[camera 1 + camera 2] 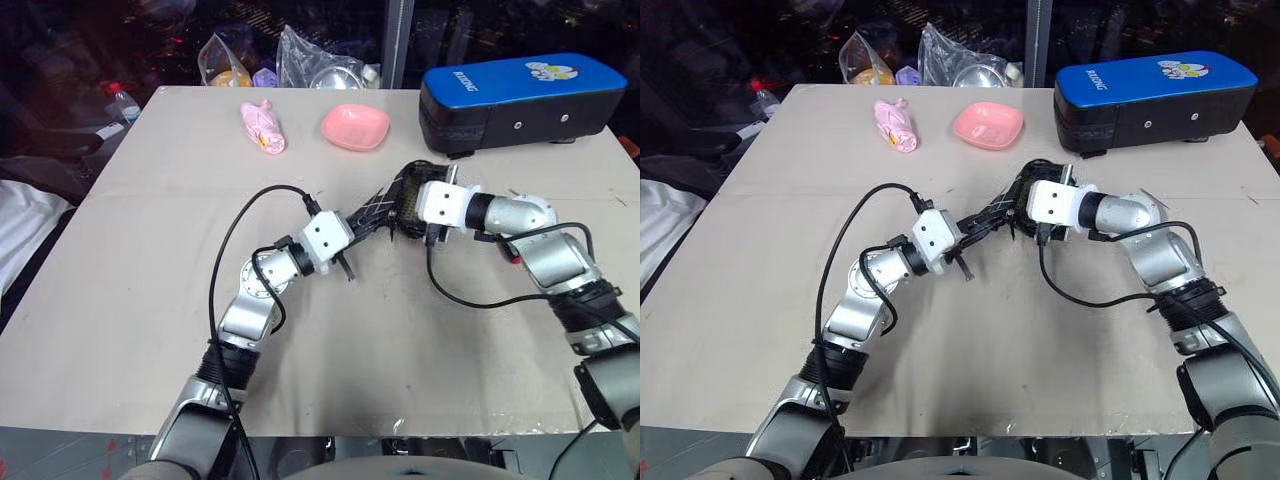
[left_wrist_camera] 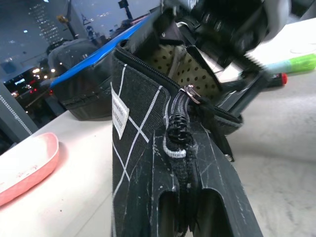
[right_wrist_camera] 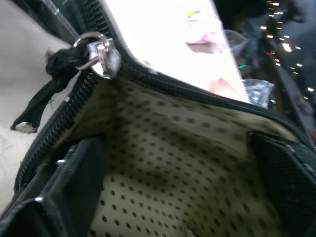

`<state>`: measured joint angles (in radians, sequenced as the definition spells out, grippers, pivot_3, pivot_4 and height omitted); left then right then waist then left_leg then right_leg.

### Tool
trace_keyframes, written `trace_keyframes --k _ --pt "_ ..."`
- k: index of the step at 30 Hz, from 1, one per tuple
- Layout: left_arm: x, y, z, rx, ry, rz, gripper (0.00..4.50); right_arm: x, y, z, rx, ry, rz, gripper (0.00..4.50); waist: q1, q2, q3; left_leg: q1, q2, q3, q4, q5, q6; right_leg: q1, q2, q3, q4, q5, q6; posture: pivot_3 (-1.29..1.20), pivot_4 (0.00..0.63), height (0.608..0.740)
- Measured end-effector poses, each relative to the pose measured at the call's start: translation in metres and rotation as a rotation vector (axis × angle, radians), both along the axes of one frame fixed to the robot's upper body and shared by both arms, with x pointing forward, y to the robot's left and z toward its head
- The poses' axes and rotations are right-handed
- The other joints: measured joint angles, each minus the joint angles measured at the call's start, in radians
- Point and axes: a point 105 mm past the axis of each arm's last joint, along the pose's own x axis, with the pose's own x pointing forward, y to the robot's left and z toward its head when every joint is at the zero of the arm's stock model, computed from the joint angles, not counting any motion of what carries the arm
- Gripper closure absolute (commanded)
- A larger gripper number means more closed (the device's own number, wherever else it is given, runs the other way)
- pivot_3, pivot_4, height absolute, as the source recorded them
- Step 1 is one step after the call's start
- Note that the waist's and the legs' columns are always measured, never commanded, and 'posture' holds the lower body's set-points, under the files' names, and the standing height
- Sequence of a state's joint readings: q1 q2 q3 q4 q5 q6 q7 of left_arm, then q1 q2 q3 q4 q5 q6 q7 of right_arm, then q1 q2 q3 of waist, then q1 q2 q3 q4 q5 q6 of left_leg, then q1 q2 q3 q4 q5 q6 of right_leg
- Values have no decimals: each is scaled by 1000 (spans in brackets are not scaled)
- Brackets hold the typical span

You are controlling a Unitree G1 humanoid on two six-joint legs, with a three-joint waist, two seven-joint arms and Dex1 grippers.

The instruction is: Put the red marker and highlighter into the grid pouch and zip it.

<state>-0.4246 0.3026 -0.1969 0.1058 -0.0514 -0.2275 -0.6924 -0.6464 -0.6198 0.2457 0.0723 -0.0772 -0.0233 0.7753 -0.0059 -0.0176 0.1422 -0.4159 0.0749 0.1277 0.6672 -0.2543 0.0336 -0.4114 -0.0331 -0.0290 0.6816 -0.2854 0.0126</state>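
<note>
The grid pouch (image 1: 383,207), black with white lines, is held up off the table's middle between my two grippers. My left gripper (image 1: 352,235) is shut on its closed end; the pouch's fabric (image 2: 143,158) runs down between that gripper's fingers. The zipper is open, its slider (image 3: 101,52) at one end, and the dotted cream lining (image 3: 173,168) shows. My right gripper (image 1: 408,205) is open, with its fingers (image 3: 74,182) spread inside the pouch's mouth. Beyond the pouch, the highlighter's green end (image 2: 298,63) and a red tip of the red marker (image 2: 282,78) lie on the table by my right arm.
A big blue padded case (image 1: 520,95) stands at the far right. A pink bowl (image 1: 355,127) and a pink wrapped thing (image 1: 263,127) sit behind the pouch. Plastic bags (image 1: 310,58) crowd the table's far edge.
</note>
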Motion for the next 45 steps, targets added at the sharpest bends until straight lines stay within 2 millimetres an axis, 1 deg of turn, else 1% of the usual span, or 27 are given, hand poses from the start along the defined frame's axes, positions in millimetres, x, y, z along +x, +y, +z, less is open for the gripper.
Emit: trace_keyframes --k 1,3,4,6,7,9,10,14,16,21,26,28,29,30,31,32,33,35,36,37,40,42,45 --pt "1 1 -1 1 2 3 4500 -2 -5 1 24 11 -19 27 1 0 0 0 0 0 0 0 0 0 0 0 0 0 0 0 150 738" --pt "2 1 -3 7 6 9 4500 -7 -31 7 158 69 -137 27 5 0 0 0 0 0 1 0 0 0 0 0 0 0 0 0 150 738" --pt "2 1 -3 6 7 11 4500 -9 -38 8 189 82 -168 27 6 0 0 0 0 0 1 0 0 1 0 0 0 0 0 0 150 738" --pt "3 2 -4 0 10 20 4500 -15 -68 3 290 141 -302 27 13 0 0 1 0 0 1 0 0 1 0 0 1 0 0 0 150 738" --pt "3 2 -4 -2 11 23 4500 -18 -84 -4 327 179 -380 27 16 0 0 1 0 0 1 0 0 1 0 0 1 0 0 0 150 738" --pt "3 2 -5 -4 12 26 4500 -24 -103 -16 372 239 -479 27 18 0 0 1 0 0 1 0 0 1 1 1 1 0 0 0 150 738" --pt "3 2 -5 -6 13 27 4500 -30 -113 -26 394 284 -538 27 18 0 0 1 -1 0 1 0 0 1 1 1 1 0 0 0 150 738" --pt "3 1 -5 -16 15 33 4500 -50 -139 -62 502 475 -729 27 16 1 0 2 -1 0 1 0 0 1 2 2 2 0 0 0 150 738" --pt "4 2 -5 -18 15 36 4500 -54 -141 -70 530 525 -764 27 15 1 0 2 -1 0 1 0 0 1 2 2 2 0 0 0 150 738" --pt "4 2 -5 -21 14 40 4500 -60 -139 -78 589 585 -796 27 17 1 0 2 -1 -1 1 0 0 1 2 2 2 0 0 0 150 738" --pt "4 1 -5 -22 15 41 4500 -58 -133 -85 670 635 -808 27 17 1 0 2 -1 -1 1 0 0 1 3 3 2 0 0 0 150 738" --pt "4 1 -5 -24 16 39 4500 -53 -135 -87 704 641 -832 538 17 1 0 2 -1 -1 1 0 0 1 3 3 2 0 0 0 150 738" --pt "4 0 -5 -25 17 38 4500 -51 -137 -87 710 641 -841 961 17 1 0 1 -1 -1 1 0 0 1 3 3 2 0 0 0 150 738" --pt "4 0 -5 -26 17 38 4500 -50 -138 -87 714 640 -851 1258 18 1 0 1 -1 -1 1 0 0 1 3 2 2 0 0 0 150 738" --pt "4 0 -5 -26 16 39 4500 -49 -139 -88 715 639 -857 1931 18 1 0 1 -1 -1 1 0 0 1 3 2 2 0 0 0 150 738" --pt "4 0 -5 -26 16 39 4500 -49 -140 -88 714 637 -861 2456 19 1 0 1 -1 -1 1 0 0 1 3 2 2 0 0 0 150 738" --pt "4 0 -5 -27 16 39 4500 -49 -141 -89 714 637 -866 2853 19 1 0 1 -1 -1 1 0 0 1 3 2 2 0 0 0 150 738" --pt "4 0 -4 -27 16 39 4500 -49 -142 -90 700 637 -874 3460 18 1 0 1 -1 -1 1 0 0 1 3 3 2 0 0 0 150 738" --pt "4 0 -4 -27 16 40 4500 -49 -143 -90 686 633 -879 3922 18 1 0 1 -1 -1 1 0 0 1 3 3 2 0 0 0 150 738" --pt "4 0 -4 -27 16 41 4500 -48 -143 -90 680 628 -879 4229 18 1 -1 1 -1 -1 1 0 0 1 3 3 2 0 0 0 150 738" --pt "4 0 -4 -29 16 43 4500 -48 -146 -87 665 614 -881 4248 18 1 -1 1 -1 -1 1 0 0 1 3 3 2 0 0 0 150 738" --pt "4 0 -4 -29 16 43 4500 -48 -149 -81 646 601 -875 4248 18 1 -1 1 -1 -1 1 0 0 1 3 3 2 0 0 0 150 738" --pt "4 0 -4 -29 16 43 4500 -46 -144 -55 618 555 -795 4248 16 1 0 1 -1 -1 1 0 0 1 3 3 2 0 0 0 150 738"
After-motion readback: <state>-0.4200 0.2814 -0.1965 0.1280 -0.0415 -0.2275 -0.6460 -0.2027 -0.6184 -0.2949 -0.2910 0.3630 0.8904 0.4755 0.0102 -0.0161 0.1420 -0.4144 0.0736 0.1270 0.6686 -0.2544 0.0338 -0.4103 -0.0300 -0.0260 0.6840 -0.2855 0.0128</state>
